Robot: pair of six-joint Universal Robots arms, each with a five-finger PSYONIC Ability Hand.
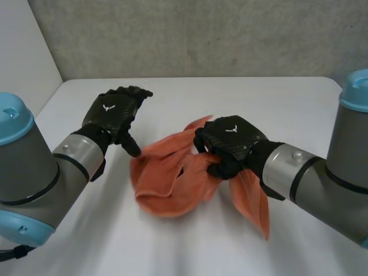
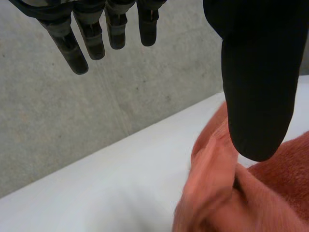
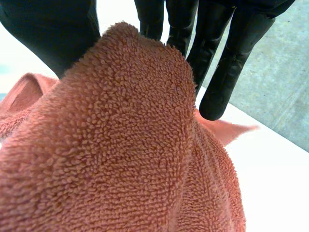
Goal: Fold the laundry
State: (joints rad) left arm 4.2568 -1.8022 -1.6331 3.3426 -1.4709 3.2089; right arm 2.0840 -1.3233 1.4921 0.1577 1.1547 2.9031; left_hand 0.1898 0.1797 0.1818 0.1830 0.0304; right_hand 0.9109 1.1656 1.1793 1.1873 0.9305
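At the middle of the white table (image 1: 276, 103) lies a crumpled orange towel (image 1: 167, 184), soft, light terry that will likely sag and bunch, so a corner or hem looks the better hold. The right hand (image 1: 230, 141) clenches a raised fold near its middle between thumb and fingers. The left hand (image 1: 115, 112) hovers beside it with fingers straight, holding nothing, its thumb just at the towel's edge.
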